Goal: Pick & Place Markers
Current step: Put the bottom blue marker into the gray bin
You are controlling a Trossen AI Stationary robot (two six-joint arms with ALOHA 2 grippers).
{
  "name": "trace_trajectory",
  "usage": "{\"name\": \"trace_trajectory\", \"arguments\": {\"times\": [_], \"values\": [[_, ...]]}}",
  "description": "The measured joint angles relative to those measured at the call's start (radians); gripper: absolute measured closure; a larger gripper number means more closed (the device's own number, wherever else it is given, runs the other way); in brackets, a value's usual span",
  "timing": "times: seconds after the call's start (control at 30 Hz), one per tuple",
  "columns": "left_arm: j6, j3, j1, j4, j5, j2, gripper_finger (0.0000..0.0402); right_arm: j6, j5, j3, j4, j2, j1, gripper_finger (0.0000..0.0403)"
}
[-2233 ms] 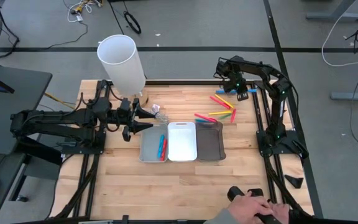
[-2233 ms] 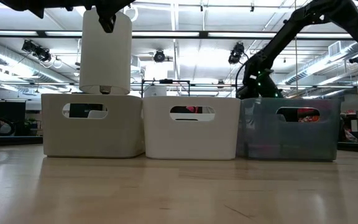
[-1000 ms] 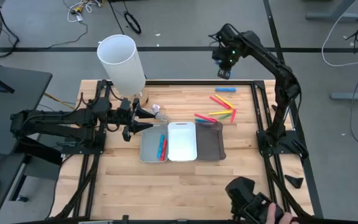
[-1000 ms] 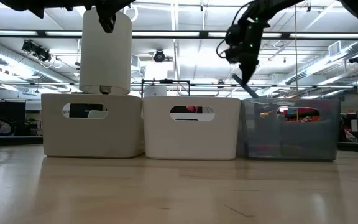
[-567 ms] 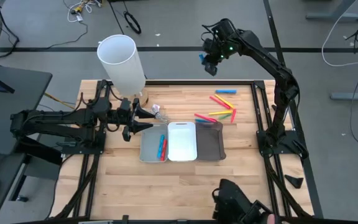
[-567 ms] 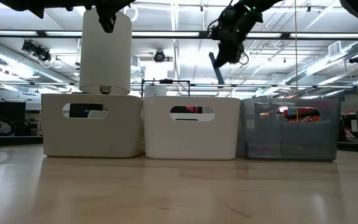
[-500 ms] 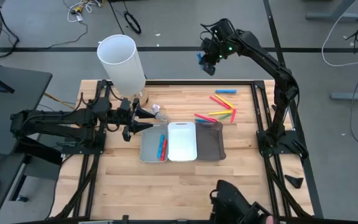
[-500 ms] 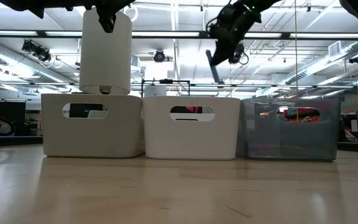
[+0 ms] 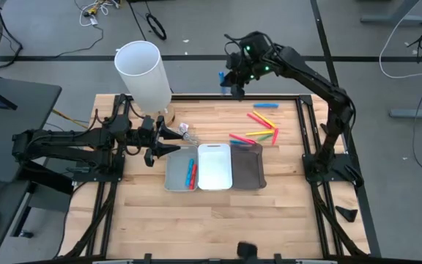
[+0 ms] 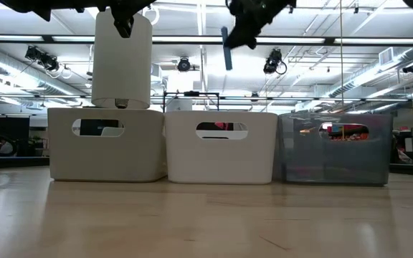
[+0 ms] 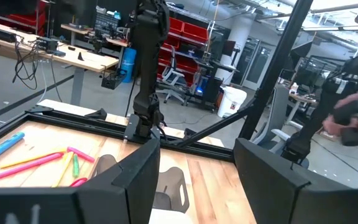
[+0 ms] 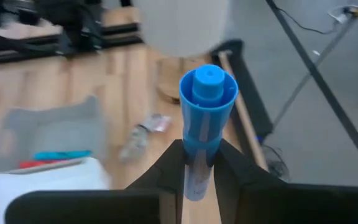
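Marker (image 9: 226, 78) in right gripper (image 9: 233, 79), now farther left, higher.

Right tool (image 9: 228, 79) raised high, fingers clamped; left tool (image 9: 176, 142) also high, seemingly parted, arm outstretched.

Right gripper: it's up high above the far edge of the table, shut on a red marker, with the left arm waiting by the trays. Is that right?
Not quite: the marker is blue, not red. The right wrist view shows the right gripper shut on a blue marker, and the high view shows it raised above the far edge of the table. The left gripper does wait beside the trays.
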Motion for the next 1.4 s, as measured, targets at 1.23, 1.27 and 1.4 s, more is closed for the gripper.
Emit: {"name": "trace_trajectory", "arguments": {"times": [1.23,1.27,1.4], "values": [[0.000,0.000,0.000,0.000,0.000,0.000,0.0188,0.401,0.221,0.000,0.196,-0.107,0.646,0.0348],[-0.001,0.000,0.000,0.000,0.000,0.000,0.0188,0.411,0.237,0.000,0.200,-0.107,0.650,0.0348],[-0.001,0.000,0.000,0.000,0.000,0.000,0.0188,0.428,0.259,0.000,0.203,-0.107,0.663,0.0348]]}}
